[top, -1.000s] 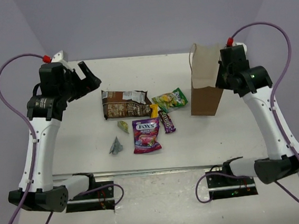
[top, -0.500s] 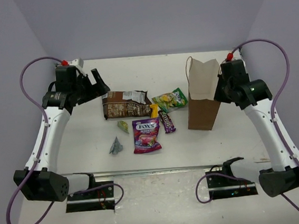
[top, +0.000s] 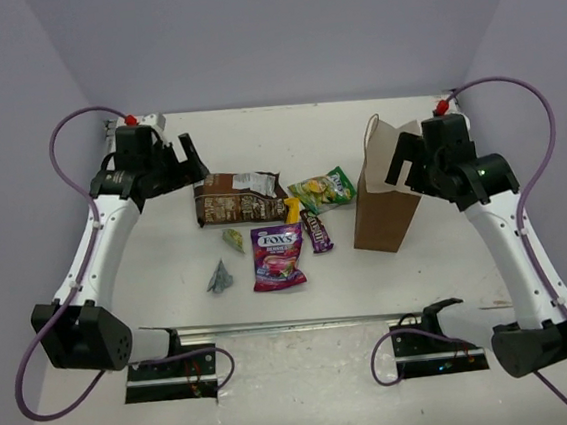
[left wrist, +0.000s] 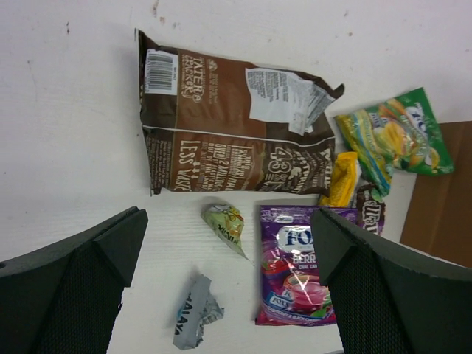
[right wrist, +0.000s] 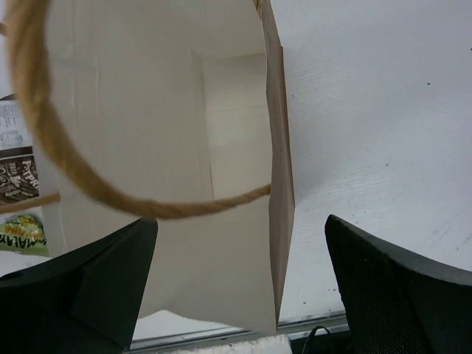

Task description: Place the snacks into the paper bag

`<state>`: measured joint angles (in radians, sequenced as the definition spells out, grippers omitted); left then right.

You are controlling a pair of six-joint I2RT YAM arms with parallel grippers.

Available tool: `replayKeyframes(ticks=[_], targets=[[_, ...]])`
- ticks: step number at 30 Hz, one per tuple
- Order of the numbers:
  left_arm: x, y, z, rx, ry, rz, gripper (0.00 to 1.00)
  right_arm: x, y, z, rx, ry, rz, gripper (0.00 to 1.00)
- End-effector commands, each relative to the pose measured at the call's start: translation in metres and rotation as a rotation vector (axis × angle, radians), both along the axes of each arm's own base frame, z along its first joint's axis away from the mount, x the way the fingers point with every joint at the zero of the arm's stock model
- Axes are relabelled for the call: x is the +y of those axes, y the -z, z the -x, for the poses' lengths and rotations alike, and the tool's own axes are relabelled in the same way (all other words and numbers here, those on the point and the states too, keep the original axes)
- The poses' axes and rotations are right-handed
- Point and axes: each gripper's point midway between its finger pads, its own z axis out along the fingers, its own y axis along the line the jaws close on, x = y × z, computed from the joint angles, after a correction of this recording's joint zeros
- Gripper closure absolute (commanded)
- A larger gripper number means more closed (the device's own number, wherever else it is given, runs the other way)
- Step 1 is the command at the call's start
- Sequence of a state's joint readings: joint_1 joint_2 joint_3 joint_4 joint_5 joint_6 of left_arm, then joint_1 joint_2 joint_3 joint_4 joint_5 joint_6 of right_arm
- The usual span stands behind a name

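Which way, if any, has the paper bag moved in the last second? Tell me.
Yes. The paper bag has shifted toward the near edge of the table: its base now lies nearer than the dark brown bar, earlier level with it.

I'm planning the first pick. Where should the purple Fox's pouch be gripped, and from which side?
Probably its near edge, coming straight down from above. The purple Fox's pouch lies flat, and its near and left edges are free, while the dark brown bar crowds its far right corner.
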<state>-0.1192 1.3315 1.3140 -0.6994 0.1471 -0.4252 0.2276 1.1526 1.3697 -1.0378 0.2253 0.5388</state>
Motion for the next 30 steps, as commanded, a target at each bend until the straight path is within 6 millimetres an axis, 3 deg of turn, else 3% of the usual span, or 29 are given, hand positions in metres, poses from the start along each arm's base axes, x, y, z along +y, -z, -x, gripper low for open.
replayKeyframes(ticks=[1, 5, 10, 11, 13, 14, 15, 16, 17, 18, 19, 23, 28, 30], targets=[[0.011, 0.021, -0.013, 0.016, -0.010, -0.087, 0.00, -0.005, -0.046, 0.013, -0.121, 0.030, -0.040, 0.01], [0.006, 0.039, -0.026, 0.042, 0.013, -0.086, 0.00, -0.013, -0.073, 0.033, -0.180, 0.047, -0.043, 0.01], [-0.035, 0.020, -0.045, -0.039, 0.136, -0.078, 0.00, -0.019, -0.095, 0.063, -0.240, 0.023, -0.044, 0.01], [-0.052, 0.018, -0.051, -0.029, 0.165, -0.093, 0.00, -0.021, -0.095, 0.067, -0.237, 0.025, -0.040, 0.01], [-0.068, 0.019, -0.059, -0.016, 0.185, -0.116, 0.00, -0.023, -0.089, 0.076, -0.218, 0.026, -0.036, 0.01], [-0.086, 0.035, -0.059, 0.030, 0.221, -0.141, 0.00, -0.023, -0.086, 0.080, -0.210, 0.027, -0.037, 0.01], [-0.096, 0.021, -0.069, -0.009, 0.220, -0.160, 0.00, -0.023, -0.085, 0.084, -0.208, 0.024, -0.042, 0.01], [-0.104, 0.021, -0.073, -0.014, 0.237, -0.178, 0.00, -0.022, -0.078, 0.087, -0.192, 0.017, -0.049, 0.01], [-0.122, 0.034, -0.075, 0.009, 0.273, -0.201, 0.00, -0.022, -0.077, 0.093, -0.200, 0.016, -0.056, 0.01], [-0.129, 0.023, -0.085, -0.032, 0.268, -0.222, 0.00, -0.022, -0.071, 0.096, -0.185, 0.019, -0.060, 0.01], [-0.136, 0.024, -0.090, -0.043, 0.292, -0.245, 0.00, -0.022, -0.069, 0.099, -0.183, 0.019, -0.066, 0.01], [-0.175, 0.059, -0.112, -0.077, 0.421, -0.322, 0.00, -0.019, -0.064, 0.109, -0.180, 0.011, -0.094, 0.01], [-0.185, 0.092, -0.139, -0.082, 0.476, -0.413, 0.00, -0.021, -0.069, 0.110, -0.181, 0.001, -0.076, 0.01], [-0.184, 0.092, -0.149, -0.096, 0.469, -0.441, 0.00, -0.023, -0.072, 0.109, -0.183, 0.003, -0.060, 0.01]])
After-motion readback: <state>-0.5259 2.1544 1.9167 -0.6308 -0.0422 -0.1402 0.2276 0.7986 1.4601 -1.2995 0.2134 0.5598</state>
